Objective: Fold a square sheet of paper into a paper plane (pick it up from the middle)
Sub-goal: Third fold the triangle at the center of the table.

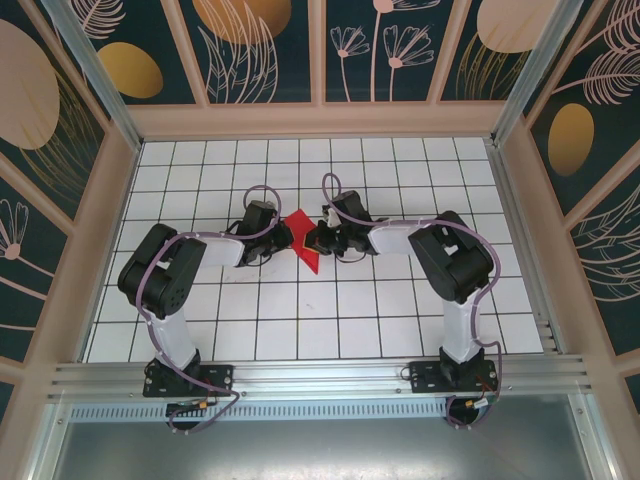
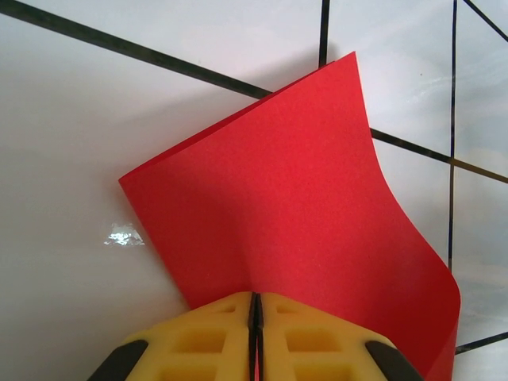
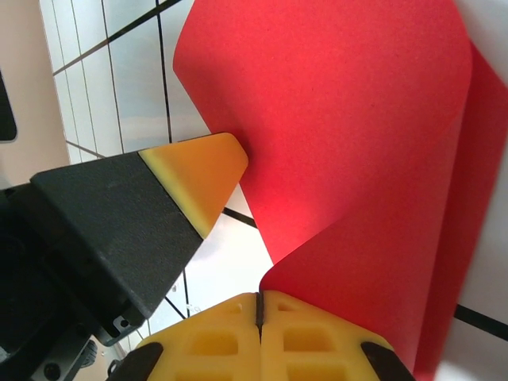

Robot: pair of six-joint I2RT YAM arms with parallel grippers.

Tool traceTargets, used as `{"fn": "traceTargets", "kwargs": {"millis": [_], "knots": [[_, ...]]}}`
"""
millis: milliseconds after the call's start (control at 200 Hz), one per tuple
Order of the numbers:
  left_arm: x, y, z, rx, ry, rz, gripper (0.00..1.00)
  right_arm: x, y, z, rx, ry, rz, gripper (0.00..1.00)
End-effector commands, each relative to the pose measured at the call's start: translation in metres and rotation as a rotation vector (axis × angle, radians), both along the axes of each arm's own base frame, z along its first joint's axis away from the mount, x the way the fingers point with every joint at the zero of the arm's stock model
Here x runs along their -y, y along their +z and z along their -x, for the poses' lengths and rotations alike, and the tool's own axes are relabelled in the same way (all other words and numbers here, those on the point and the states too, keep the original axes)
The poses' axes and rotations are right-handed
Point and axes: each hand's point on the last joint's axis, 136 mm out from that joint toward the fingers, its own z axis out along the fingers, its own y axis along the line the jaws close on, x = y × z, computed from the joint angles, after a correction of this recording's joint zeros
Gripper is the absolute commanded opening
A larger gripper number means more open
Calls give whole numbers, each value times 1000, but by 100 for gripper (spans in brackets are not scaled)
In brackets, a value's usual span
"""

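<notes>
The square sheet of paper (image 1: 308,255) is bright red and bent into a doubled-over wedge, held up off the white tiles mid-table between both grippers. It has no paper plane shape. My left gripper (image 1: 288,238) comes in from the left. In the left wrist view its yellow jaws (image 2: 255,298) are shut on the sheet's (image 2: 302,206) near edge. My right gripper (image 1: 320,240) faces it from the right, and its jaws (image 3: 259,298) are shut on a curled fold of the sheet (image 3: 357,143). One of the left gripper's yellow fingertips (image 3: 202,171) touches the paper's far side.
The white tiled table (image 1: 400,310) is boxed in by beige frame walls (image 1: 115,220) on three sides. An aluminium rail (image 1: 320,378) runs along the near edge by the arm bases. Open tiles lie in front of and behind the grippers.
</notes>
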Motion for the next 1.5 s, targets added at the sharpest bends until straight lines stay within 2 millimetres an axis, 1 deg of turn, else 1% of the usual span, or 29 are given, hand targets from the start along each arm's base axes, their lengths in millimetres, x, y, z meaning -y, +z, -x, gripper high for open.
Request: {"fn": "traceTargets", "kwargs": {"millis": [0,265,440,705,916,1131,1496], "knots": [[-1,-13,5,-39,-9,-31,14,-11,4,-9,27,-9,-24,8],[0,-13,5,-42,-18,-31,14,-11,-3,-11,43,9,11,8],[0,-13,5,-43,-19,-33,15,-10,-10,-9,38,23,32,8],[1,-14,5,-45,-27,-33,15,-1,-17,-7,53,36,98,8],[2,-15,5,-48,-33,-29,16,0,-17,-5,62,50,96,8],[2,-15,6,-51,-33,-28,16,-4,-13,-8,79,45,72,9],[3,-15,6,-53,-34,-24,17,-5,-17,-8,75,49,67,9]]}}
